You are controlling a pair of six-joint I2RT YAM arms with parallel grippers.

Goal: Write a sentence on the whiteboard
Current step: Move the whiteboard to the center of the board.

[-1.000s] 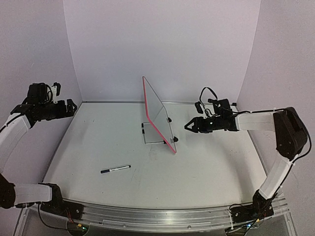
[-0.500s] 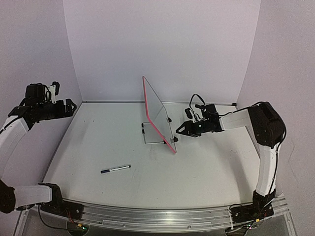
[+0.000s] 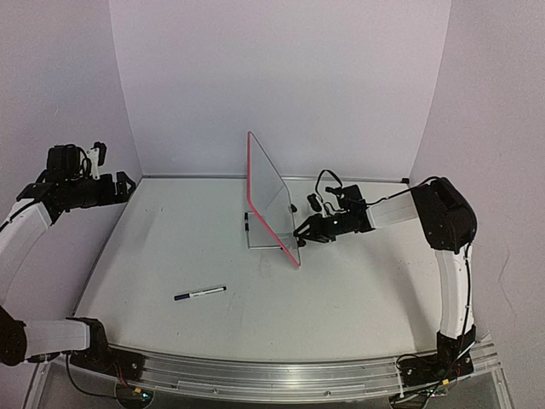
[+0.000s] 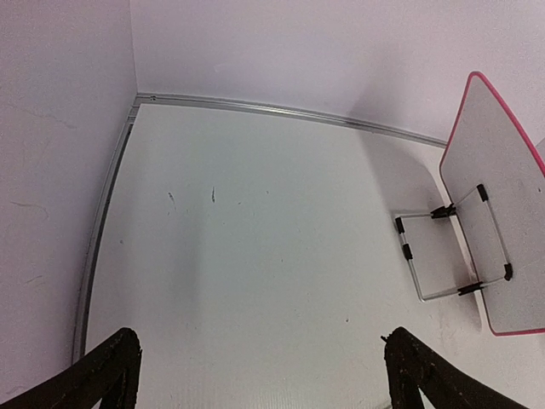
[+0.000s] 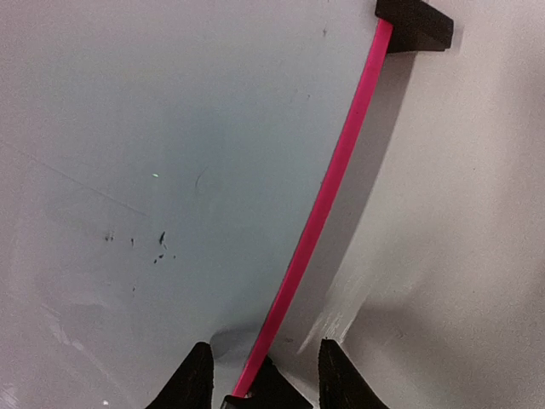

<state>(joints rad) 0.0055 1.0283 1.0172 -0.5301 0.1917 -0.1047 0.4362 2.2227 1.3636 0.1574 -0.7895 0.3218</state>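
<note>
**Right gripper at the edge of the whiteboard**

The whiteboard stands toward 12 o'clock on the table. It has a thin pink frame and leans back on a wire stand with small black clips. From above, its face looks plain. The right wrist camera shows a few tiny dark specks on the face, too small to read.

The right arm reaches across low to the board's 4 o'clock corner. Its two fingers are partly open. The pink frame runs down between them, with one finger on each side. There is a little gap on both sides, so they are not squeezing the frame.

The left gripper is up in the air at the table's 9 o'clock side, close to the wall. Its fingers are spread wide with nothing between them. Its camera looks down at the back of the board.

A marker lies flat on the table at 7 o'clock from the board, well apart from both grippers.

The table is white with a few small dark marks. Pale walls stand on three sides. A metal rail runs along the 6 o'clock edge.
</note>
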